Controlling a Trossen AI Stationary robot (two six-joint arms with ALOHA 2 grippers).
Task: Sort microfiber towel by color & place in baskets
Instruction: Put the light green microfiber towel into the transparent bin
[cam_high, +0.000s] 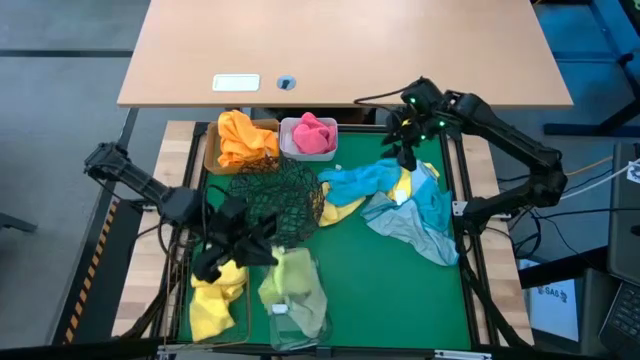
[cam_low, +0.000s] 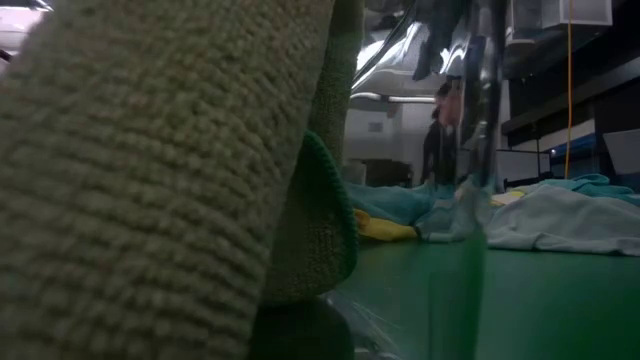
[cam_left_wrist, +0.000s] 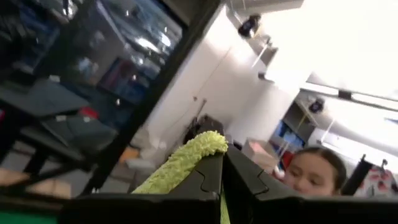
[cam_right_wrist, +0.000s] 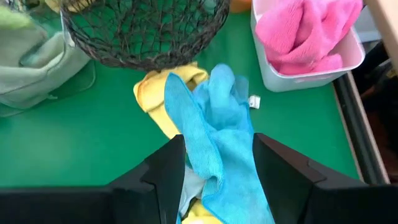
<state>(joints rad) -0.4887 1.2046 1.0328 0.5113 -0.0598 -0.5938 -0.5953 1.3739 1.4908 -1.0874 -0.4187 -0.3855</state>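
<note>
Nearest your low lens, an olive-green towel (cam_low: 150, 150) fills the view. Your left tool (cam_left_wrist: 222, 180) is clamped on an olive-green towel strip (cam_left_wrist: 183, 163). Your right tool (cam_right_wrist: 214, 171) straddles the blue towel (cam_right_wrist: 217, 130), fingers apart, beside the pink-filled white tub (cam_right_wrist: 311, 68) on the green worktop (cam_right_wrist: 68, 143).

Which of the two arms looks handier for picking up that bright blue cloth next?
The right one, probably. The right gripper hangs open directly over the blue towel, one finger on each side. The left gripper is across the table, already pinching a yellow-green towel near the clear tub.
</note>
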